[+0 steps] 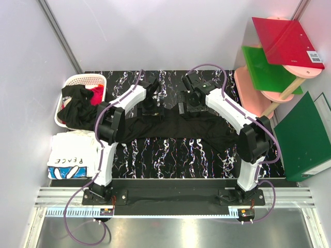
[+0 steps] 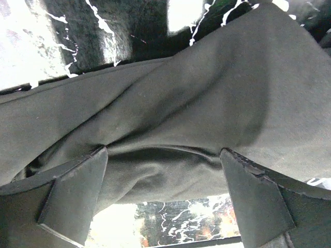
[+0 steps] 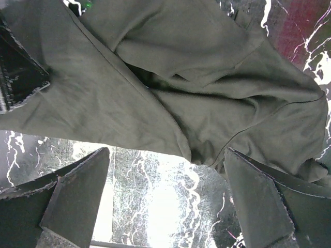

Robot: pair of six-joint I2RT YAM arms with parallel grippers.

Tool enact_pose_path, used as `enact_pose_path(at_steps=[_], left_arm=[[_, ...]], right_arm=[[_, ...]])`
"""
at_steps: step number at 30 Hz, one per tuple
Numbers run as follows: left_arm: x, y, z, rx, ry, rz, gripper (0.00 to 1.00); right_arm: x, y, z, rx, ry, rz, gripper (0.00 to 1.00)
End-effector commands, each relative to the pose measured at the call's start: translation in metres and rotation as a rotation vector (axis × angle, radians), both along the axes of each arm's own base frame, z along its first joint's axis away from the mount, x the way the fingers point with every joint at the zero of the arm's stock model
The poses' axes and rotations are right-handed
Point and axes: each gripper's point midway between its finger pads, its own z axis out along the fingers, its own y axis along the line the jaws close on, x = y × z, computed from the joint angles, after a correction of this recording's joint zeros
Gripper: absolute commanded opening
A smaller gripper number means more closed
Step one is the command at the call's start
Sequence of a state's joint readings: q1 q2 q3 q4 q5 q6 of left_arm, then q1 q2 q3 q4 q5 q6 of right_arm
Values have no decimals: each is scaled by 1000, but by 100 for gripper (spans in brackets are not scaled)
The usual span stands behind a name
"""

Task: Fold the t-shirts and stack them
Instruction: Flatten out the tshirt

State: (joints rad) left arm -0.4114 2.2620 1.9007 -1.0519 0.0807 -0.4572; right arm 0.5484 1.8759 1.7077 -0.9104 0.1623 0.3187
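While the marbled black table (image 1: 170, 155) bears a black t-shirt (image 1: 176, 128) stretched across it, neither gripper clamps it. Left gripper (image 2: 163, 151): jaws spread wide, the shirt's cloth bunched between them. Right gripper (image 3: 166, 151): jaws likewise apart, with bare table between them and the shirt's edge just ahead of the fingertips.

The overhead view was bright, even and sharp, with only faint soft shadows under the arms on the glossy marbled surface (image 1: 170, 150). In both wrist views that surface blew out to white glare. The black t-shirt (image 2: 170, 103) read as dull grey with softly shadowed folds, and the near gripper fingers (image 2: 72, 196) were dark and slightly blurred.
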Motion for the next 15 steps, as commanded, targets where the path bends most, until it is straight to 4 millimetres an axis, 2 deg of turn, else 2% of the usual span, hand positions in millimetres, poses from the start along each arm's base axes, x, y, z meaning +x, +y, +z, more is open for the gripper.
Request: enact_pose_path(at_steps=[1,2,3,4,5,7,9,12,15], left_arm=[[13,-5,35,-35,-101,-6,99],[13,-5,27,-31,-86,-9,97],[13,-6,23,-34,-75,-14,89],[12,-10,19,-48,-60,-19,77],[10,-11,9,-49,-32,-17,45],[8,-16,0,-64,-5,-19,18],[6,-18,-10,-58,18,-19,0],[5,-15,-7,-43,12,-16,0],[10,-9,20,-31,-63,-16,0]], right_arm=[[2,1,23,51,-52,1,100],[2,0,23,52,-50,-1,100],[1,1,23,55,-48,2,100],[1,1,23,56,-49,2,100],[1,1,23,53,-49,5,100],[0,0,23,50,-48,5,100],[0,-1,23,51,-48,4,100],[-1,-1,21,49,-45,6,100],[-2,0,22,56,-43,6,99]])
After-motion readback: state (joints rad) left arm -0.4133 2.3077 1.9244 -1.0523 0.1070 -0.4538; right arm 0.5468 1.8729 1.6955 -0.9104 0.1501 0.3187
